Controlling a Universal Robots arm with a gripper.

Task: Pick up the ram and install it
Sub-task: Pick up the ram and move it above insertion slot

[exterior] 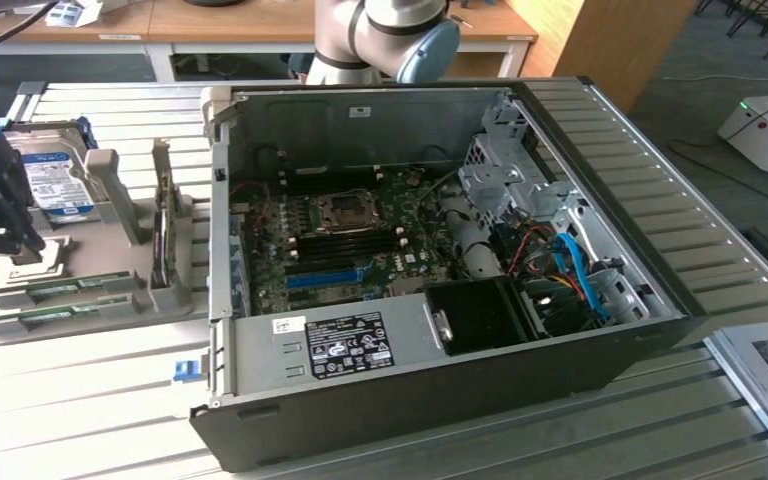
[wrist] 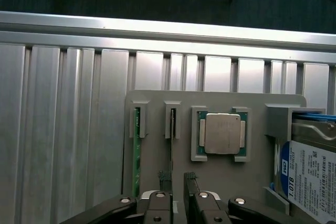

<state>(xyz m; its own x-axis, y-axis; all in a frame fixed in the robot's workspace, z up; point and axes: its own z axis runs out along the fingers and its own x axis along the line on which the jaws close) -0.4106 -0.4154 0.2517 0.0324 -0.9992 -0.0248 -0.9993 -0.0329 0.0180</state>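
**A:** Where is the gripper?

**B:** The gripper (wrist: 177, 178) hangs over a grey tray (wrist: 157, 103) that sits on the ribbed metal table (wrist: 63, 129). In the exterior view it is at the far left, well apart from the open computer case (exterior: 424, 400). Its two fingers (wrist: 190, 179) stand apart with a gap between them, and I see nothing clamped there.

**A:** And the ram?

**B:** The ram (wrist: 171, 129) sits on its edge in a narrow slot of the tray. One end runs in close to the fingers, but I cannot tell whether it touches either one. A second stick (wrist: 136, 150), showing more green, sits in the slot just beside it, parallel to the first. In the exterior view the two show as long strips along the tray's near edge.

**A:** What else is on the tray?

**B:** A square processor chip (wrist: 222, 133) lies in its own frame just beside the ram, on the side away from the second stick. Beyond that is a hard drive (wrist: 312, 177) with a pale label. An expansion card (exterior: 161, 220) stands upright between the tray's posts.

**A:** And the case?

**B:** It lies on its side with the panel off, so the motherboard (exterior: 398, 262) and a blue slot (exterior: 324, 278) are in plain sight.
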